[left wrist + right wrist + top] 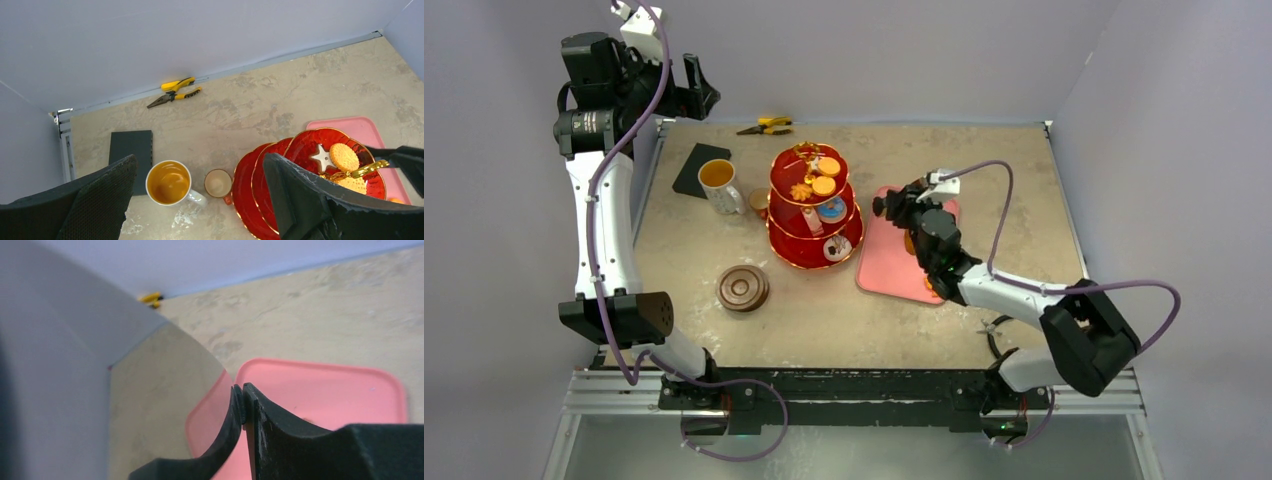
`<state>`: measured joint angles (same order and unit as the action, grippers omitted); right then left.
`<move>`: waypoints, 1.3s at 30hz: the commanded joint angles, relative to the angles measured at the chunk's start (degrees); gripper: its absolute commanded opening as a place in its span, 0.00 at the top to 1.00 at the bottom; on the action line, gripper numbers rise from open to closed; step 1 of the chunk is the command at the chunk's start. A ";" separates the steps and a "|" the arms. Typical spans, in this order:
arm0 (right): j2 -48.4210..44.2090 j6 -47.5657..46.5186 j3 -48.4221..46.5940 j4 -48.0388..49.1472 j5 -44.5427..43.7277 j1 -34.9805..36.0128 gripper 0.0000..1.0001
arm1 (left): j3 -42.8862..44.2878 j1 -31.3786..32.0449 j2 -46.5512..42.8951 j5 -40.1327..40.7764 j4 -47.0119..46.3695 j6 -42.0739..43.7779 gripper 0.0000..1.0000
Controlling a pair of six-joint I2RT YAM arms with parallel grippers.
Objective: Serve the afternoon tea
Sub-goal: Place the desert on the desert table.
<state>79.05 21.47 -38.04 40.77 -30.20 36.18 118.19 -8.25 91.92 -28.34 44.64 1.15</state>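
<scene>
Your red three-tier stand with gold rims and a gold handle (789, 245) stands upright on the mottled beige desk (844, 320). Small colourful biscuits and pastries (824, 185) are spread over its tiers, and the top tier carries a white star and a round golden biscuit.

Just left of the stand sits the small copper cup (759, 203), with the white mug of amber tea (717, 180) just beyond it. The brown round saucers (743, 288) lie in one pile, nearer you and left of the stand, apart from it. The pink rectangular tray (884, 265) lies just right of the stand.

Your right end effector (894, 207) hovers over the tray end closest to the stand. It is clamped on a shiny item. Your left end effector (200, 165) is raised high, behind and left of the stand, with its jaws spread wide and nothing between them.

Yellow-handled pliers (769, 125) lie behind the stand by the back wall.
</scene>
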 commanded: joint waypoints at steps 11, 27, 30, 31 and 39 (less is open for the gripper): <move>9.89 3.75 -3.44 7.21 6.11 5.58 0.54 | 1.60 -0.71 -1.24 -0.73 -0.76 0.57 0.04; 13.19 3.07 -4.58 9.41 7.35 6.62 0.38 | 1.88 -0.69 -1.37 -0.93 -0.70 0.67 0.04; 13.01 3.30 -4.24 9.31 7.26 6.62 0.36 | 2.08 -0.69 -1.35 -0.75 -0.59 0.79 0.04; 12.88 3.31 -4.32 9.12 7.26 6.62 0.36 | 2.12 -0.71 -1.39 -0.75 -0.61 0.68 0.04; 5.82 2.90 -3.21 3.43 6.13 5.64 0.40 | 2.30 -0.71 -1.39 -0.89 -0.54 0.68 0.04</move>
<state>90.56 24.62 -40.80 44.86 -23.05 42.41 118.21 -8.25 91.90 -28.34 44.69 1.17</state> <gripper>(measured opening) 0.607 0.965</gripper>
